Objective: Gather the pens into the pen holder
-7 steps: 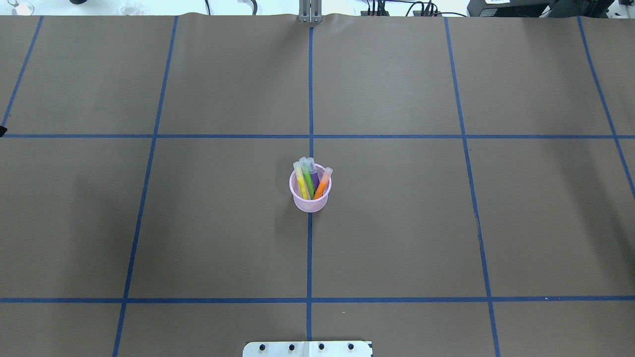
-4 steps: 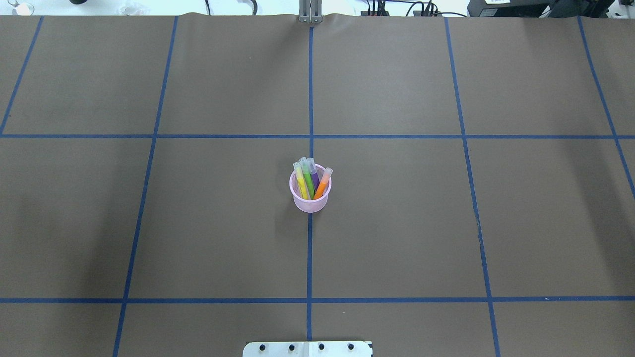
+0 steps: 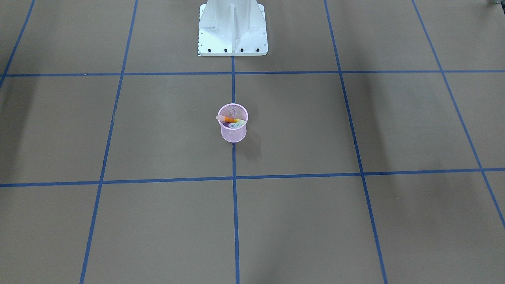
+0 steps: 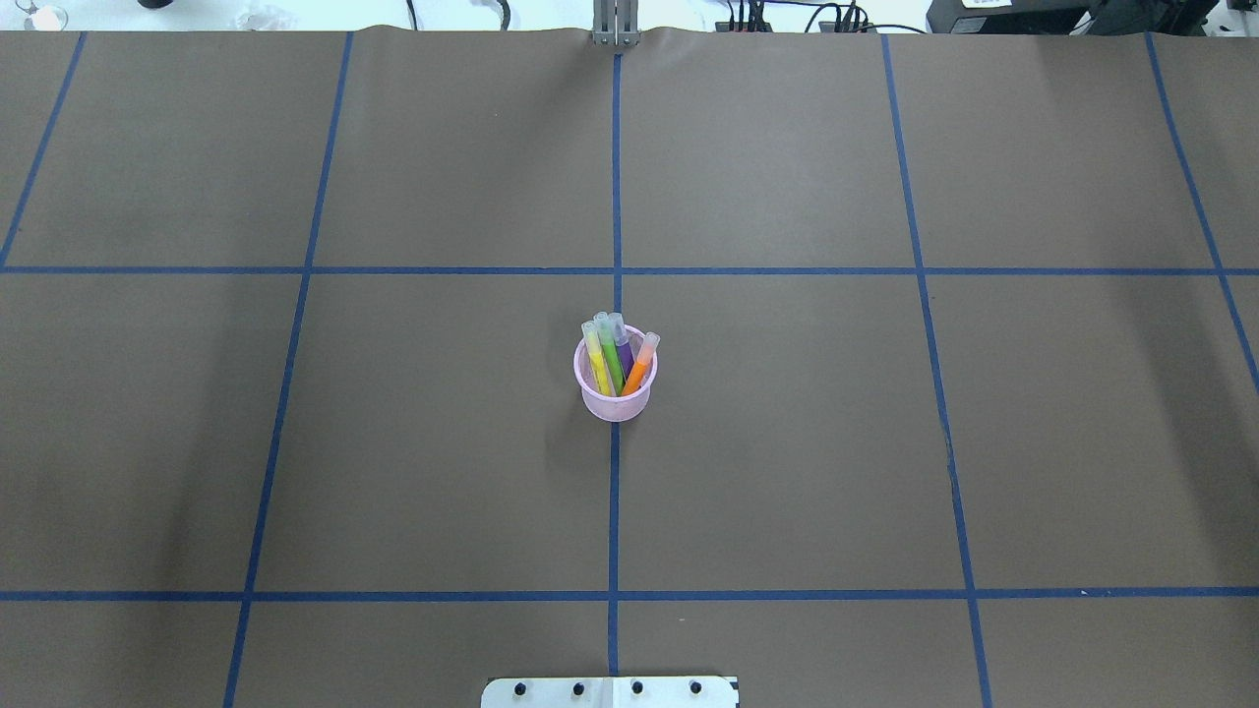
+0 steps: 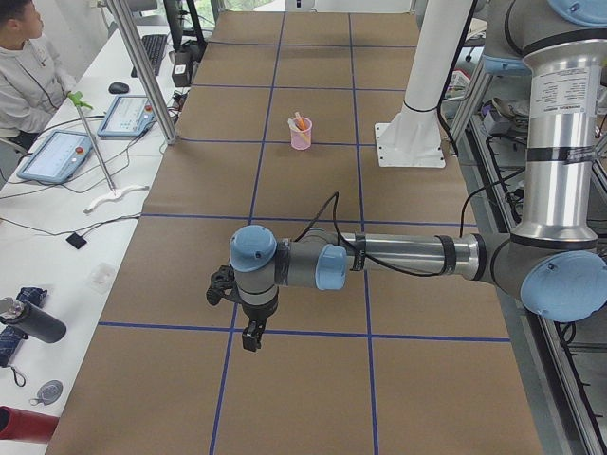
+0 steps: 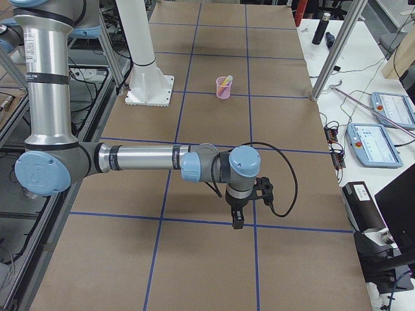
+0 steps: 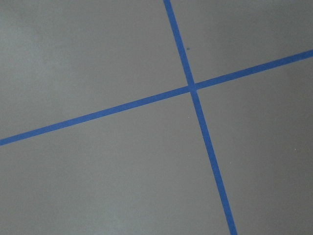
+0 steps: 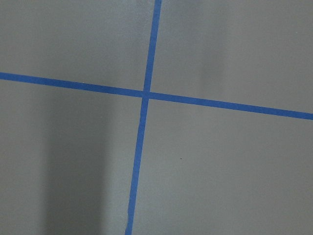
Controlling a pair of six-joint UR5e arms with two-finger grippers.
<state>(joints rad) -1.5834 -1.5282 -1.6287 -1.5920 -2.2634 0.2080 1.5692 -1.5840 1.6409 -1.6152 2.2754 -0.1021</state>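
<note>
The pink mesh pen holder (image 4: pixel 615 403) stands upright at the table's middle on the centre tape line. It also shows in the front view (image 3: pixel 233 134) and both side views (image 5: pixel 301 138) (image 6: pixel 223 90). Inside it stand the yellow pen (image 4: pixel 596 366), green pen (image 4: pixel 611 356), purple pen (image 4: pixel 625 352) and orange pen (image 4: pixel 640 370), caps up. My left gripper (image 5: pixel 248 334) hangs far from the cup over the table's left end. My right gripper (image 6: pixel 237 220) hangs over the right end. I cannot tell whether either is open or shut. Both look empty.
The white robot base (image 3: pixel 232 29) stands on my side of the cup. Blue tape lines (image 4: pixel 615 270) grid the brown table cover. Tablets and cables lie on the side benches (image 5: pixel 57 156) (image 6: pixel 373 139). A person (image 5: pixel 24 66) sits beyond the far bench, toward the right end.
A small dark tip at the overhead view's left edge one second ago has gone out of view. The cup and pens have not moved.
</note>
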